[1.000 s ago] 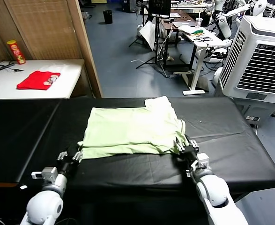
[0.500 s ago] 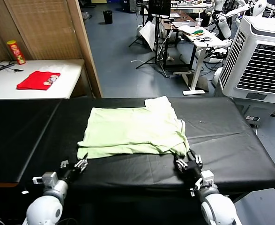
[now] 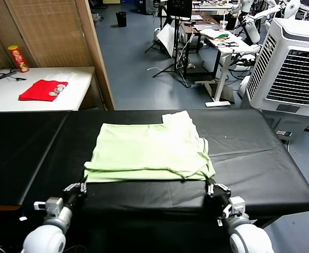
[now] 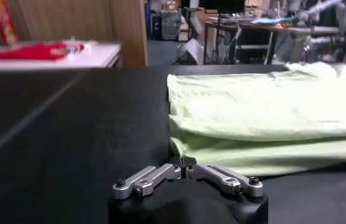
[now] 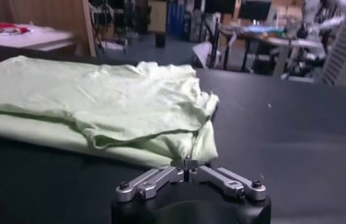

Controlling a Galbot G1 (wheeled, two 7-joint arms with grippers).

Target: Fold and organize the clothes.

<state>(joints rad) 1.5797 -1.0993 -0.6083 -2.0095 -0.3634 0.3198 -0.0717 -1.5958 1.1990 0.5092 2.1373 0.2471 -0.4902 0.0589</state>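
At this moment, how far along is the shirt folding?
Done: the pale green T-shirt lies partly folded on the black table, layers stacked. In hand: left gripper and right gripper are shut at its near corners. Left: further folds; a sleeve pokes out at the far edge.

A folded green T-shirt [image 3: 148, 152] lies mid-frame on a black table [image 3: 259, 158]; both grippers sit at its lower corners.

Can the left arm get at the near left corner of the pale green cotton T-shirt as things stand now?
Probably yes: the left gripper, shut, sits just before the near left corner of the pale green cotton T-shirt, with nothing between them.
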